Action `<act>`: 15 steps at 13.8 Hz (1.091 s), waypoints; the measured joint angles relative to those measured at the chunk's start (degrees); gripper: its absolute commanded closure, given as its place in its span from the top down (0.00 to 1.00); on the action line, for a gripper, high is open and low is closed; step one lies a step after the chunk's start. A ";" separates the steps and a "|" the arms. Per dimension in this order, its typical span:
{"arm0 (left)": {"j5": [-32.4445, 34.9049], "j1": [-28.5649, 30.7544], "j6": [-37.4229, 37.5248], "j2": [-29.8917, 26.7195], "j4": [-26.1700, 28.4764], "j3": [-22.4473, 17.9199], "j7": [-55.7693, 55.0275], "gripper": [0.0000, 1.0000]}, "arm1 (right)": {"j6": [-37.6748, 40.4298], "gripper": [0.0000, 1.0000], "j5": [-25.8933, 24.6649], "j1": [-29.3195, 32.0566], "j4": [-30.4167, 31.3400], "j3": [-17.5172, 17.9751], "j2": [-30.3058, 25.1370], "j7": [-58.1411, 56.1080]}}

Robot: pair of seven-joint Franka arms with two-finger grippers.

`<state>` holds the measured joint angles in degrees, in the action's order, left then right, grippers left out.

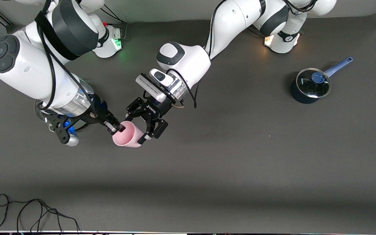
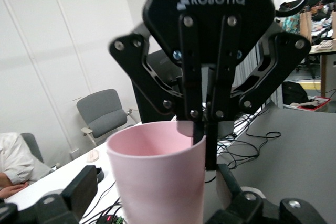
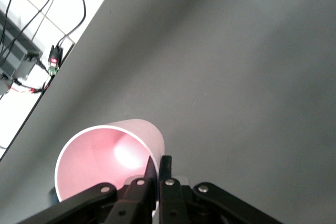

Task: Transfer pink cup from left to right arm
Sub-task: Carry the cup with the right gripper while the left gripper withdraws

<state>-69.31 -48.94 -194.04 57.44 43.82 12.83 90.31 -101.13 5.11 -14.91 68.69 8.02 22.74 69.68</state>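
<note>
Right gripper (image 1: 117, 128) clenched on pink cup (image 1: 127, 134) rim; left gripper (image 1: 141, 125) released around it. Withdraw straight, without brushing the cup.

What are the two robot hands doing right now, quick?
Left tool: open, fingers either side of the pink cup, not squeezing it.
Right tool: closed on the pink cup's rim, holding it above the table.

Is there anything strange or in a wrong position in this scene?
Nothing stands out. The pink cup hangs in the air, pinched at its rim by the right gripper, with the open left gripper around it.
</note>
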 measured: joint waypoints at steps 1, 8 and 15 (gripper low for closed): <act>0.06 0.89 1.27 -0.75 0.70 -0.06 0.00 1.00 | 0.00 0.00 -0.85 0.65 -0.02 -0.51 0.01 -1.09; 0.55 15.01 27.24 -21.66 26.76 -0.67 0.01 1.00 | 0.00 0.00 -4.95 10.26 -0.60 -1.53 0.25 -11.27; 16.27 37.00 67.75 -42.09 48.95 -1.35 -0.27 1.00 | 0.10 0.00 -5.85 17.69 -0.38 -1.74 1.18 -36.62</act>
<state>-53.04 -11.95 -126.29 15.36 92.77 11.48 90.04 -101.03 -0.75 2.78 68.31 6.27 23.92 33.06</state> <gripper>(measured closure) 0.000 0.969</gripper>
